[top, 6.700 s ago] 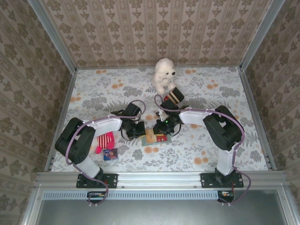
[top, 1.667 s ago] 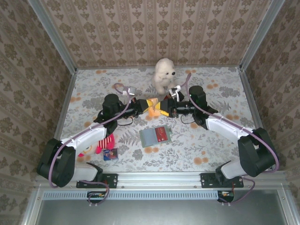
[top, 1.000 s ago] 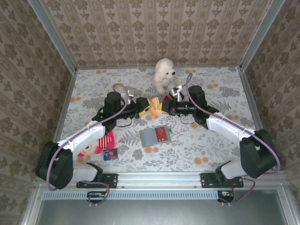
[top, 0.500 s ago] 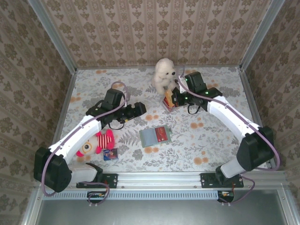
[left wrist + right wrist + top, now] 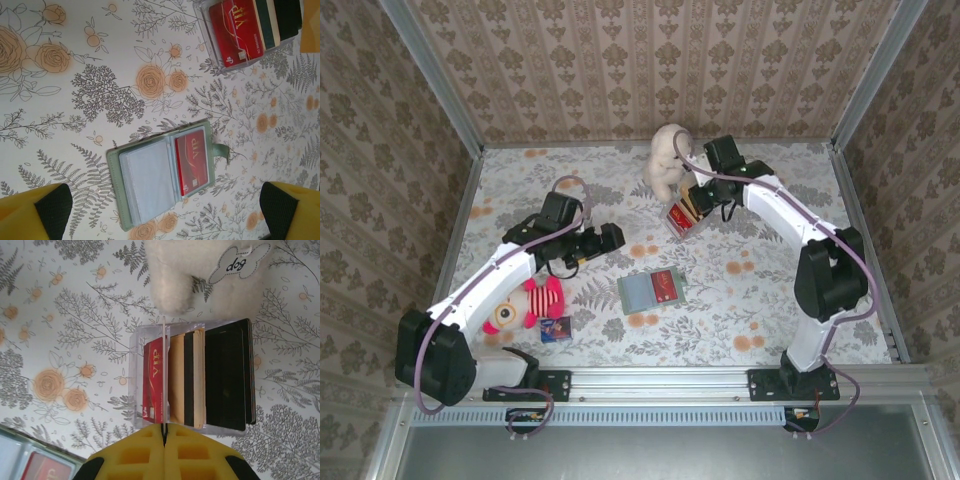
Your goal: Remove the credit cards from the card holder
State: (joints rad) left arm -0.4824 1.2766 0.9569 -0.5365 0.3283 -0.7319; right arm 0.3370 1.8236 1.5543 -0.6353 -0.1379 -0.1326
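Floral table (image 5: 770, 300): card holder (image 5: 652, 290) is laid open near centre, red card (image 5: 192, 162) seen inside. Left gripper (image 5: 608, 238) is held left of it, jaws wide, empty. Right arm is extended far over clear box (image 5: 137, 365), right gripper (image 5: 164, 432) closed on a thin edge-on card (image 5: 163, 365).

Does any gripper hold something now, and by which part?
The right gripper pinches a credit card, seen edge-on, by its near end. The left gripper is open, empty.

The right gripper (image 5: 163, 429) has been carried from the card holder (image 5: 638, 292) to the clear box (image 5: 137, 385) beside the plush dog (image 5: 200, 275), with a credit card (image 5: 163, 370) pinched edge-on in its jaws. The left gripper (image 5: 612, 237) has been drawn back, jaws spread. The holder's left pocket has been emptied.
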